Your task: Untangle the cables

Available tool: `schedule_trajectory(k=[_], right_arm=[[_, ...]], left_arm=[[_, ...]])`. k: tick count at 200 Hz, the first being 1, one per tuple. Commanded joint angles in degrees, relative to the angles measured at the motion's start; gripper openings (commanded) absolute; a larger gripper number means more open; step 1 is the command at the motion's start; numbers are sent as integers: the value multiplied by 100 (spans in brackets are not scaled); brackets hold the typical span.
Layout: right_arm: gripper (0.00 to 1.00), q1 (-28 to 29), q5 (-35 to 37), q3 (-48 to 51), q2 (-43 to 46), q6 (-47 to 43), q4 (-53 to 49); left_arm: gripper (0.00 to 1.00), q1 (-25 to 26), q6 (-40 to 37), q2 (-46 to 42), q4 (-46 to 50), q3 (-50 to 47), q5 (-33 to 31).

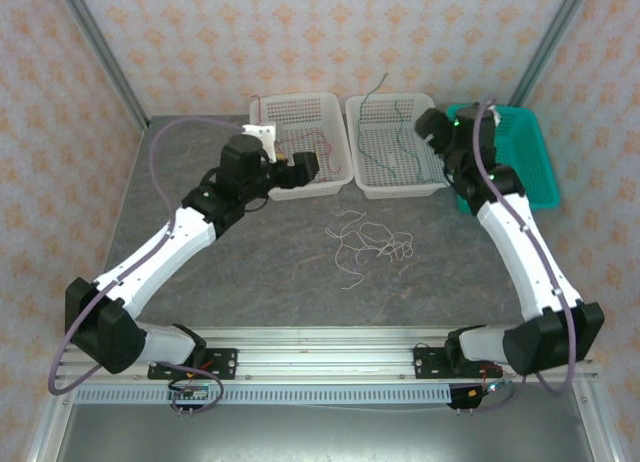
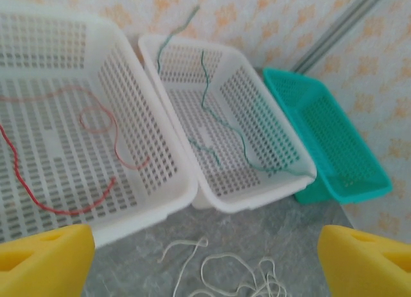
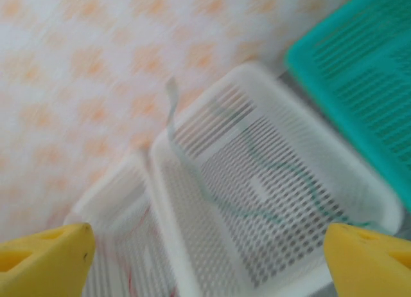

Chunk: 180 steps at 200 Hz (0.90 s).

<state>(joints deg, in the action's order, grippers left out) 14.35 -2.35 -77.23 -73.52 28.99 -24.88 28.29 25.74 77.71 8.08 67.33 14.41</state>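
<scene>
The cables are hair-thin wires in three places. Red ones [image 2: 96, 120] lie in the left white basket [image 1: 300, 98]. Green ones [image 2: 221, 120] lie in the middle white basket [image 1: 400, 190], one end sticking up over its far rim. A whitish tangle [image 1: 370, 242] sits on the table in front of both baskets. My left gripper [image 1: 312, 168] hovers at the left basket's near side, open, its yellow fingertips [image 2: 45, 258] wide apart and empty. My right gripper [image 1: 428, 125] hangs over the middle basket's far right side, open, with nothing between its fingers; the green cable [image 3: 276, 213] lies below it.
A teal basket [image 1: 520, 162] stands to the right of the middle basket, partly under my right arm. Metal frame posts rise at the table's back corners, in front of the patterned walls. Bare grey tabletop [image 1: 260, 272] lies around the whitish tangle.
</scene>
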Motion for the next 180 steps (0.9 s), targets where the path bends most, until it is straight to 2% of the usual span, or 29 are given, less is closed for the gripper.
schedule_trajectory(k=[1,22,35,59,90,147,154,163,180], right_arm=[[89,679,-783,365,66,-888,-976],[86,1221,-1102,602,-214,-1013,-1604],[80,1442,-1099,755,-478,-953,-1765],[75,1607,-1213,1058,-1022,-854,-1460],[70,1663,-1264,1192,-1715,-568,-692],[62,1889,-730,1168,-2583,-1285,-394],[57,1887,-728,1207,-2637,-1354,-316],[43,1890,-740,1208,-2700,-1445,-295],[23,1889,-793,1224,-2667,-1537,-265]], left_arm=[[88,381,279,154,-98,-327,-213],[87,709,457,414,-116,-605,-333],[87,830,665,582,-163,-772,-382],[87,853,802,725,-318,-1062,-447],[86,846,616,717,-287,-1137,-646],[85,844,626,675,-381,-1253,-699],[85,837,628,680,-386,-1266,-694],[85,831,633,690,-375,-1264,-688],[85,814,630,684,-326,-1241,-674]])
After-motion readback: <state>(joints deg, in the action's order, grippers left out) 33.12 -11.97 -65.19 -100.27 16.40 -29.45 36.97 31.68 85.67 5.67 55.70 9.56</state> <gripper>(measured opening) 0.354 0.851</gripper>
